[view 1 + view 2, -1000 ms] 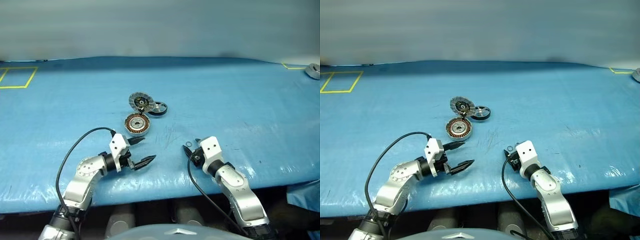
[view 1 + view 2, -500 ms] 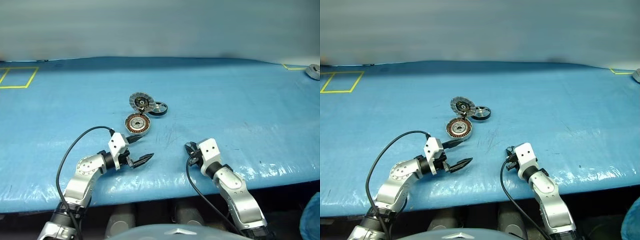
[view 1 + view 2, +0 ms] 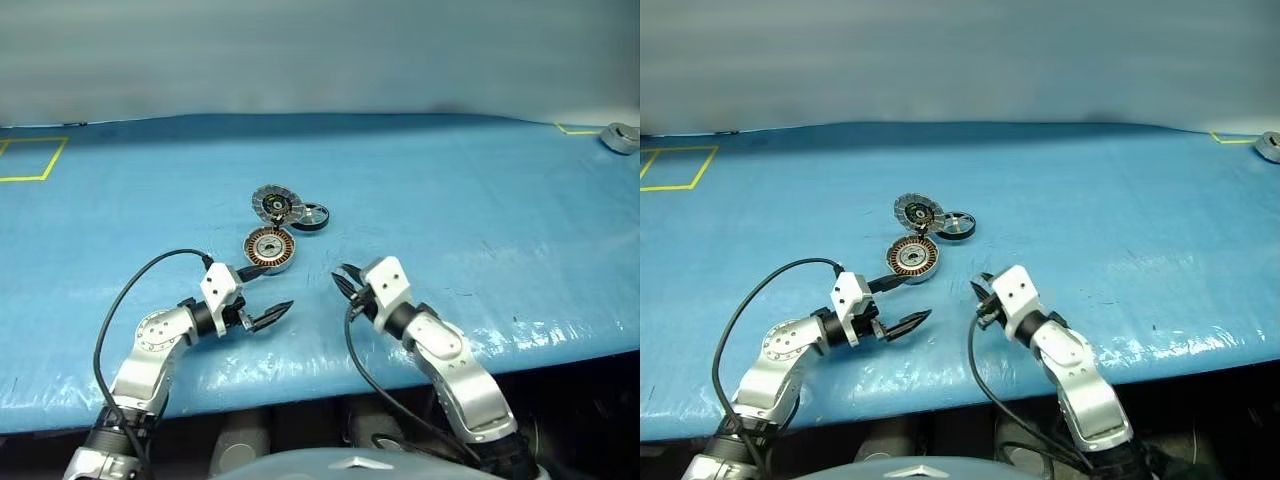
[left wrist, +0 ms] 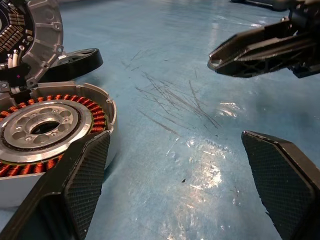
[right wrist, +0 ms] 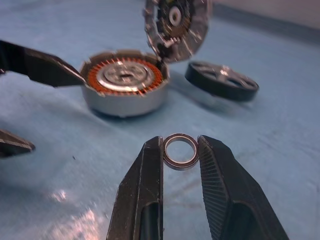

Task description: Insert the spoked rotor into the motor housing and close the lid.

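spoked rotor lying beyond right gripper, seemingly apart

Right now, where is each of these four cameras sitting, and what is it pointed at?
Left eye: on the head, looking down over the blue table; both arms show.
Right eye: beside it, same scene.
Left wrist: on the left arm, along its open left gripper at the motor housing.
Right wrist: on the right arm; the right gripper pinches a small metal ring.
Shared: both wrist views show the housing, its raised lid and the spoked rotor.
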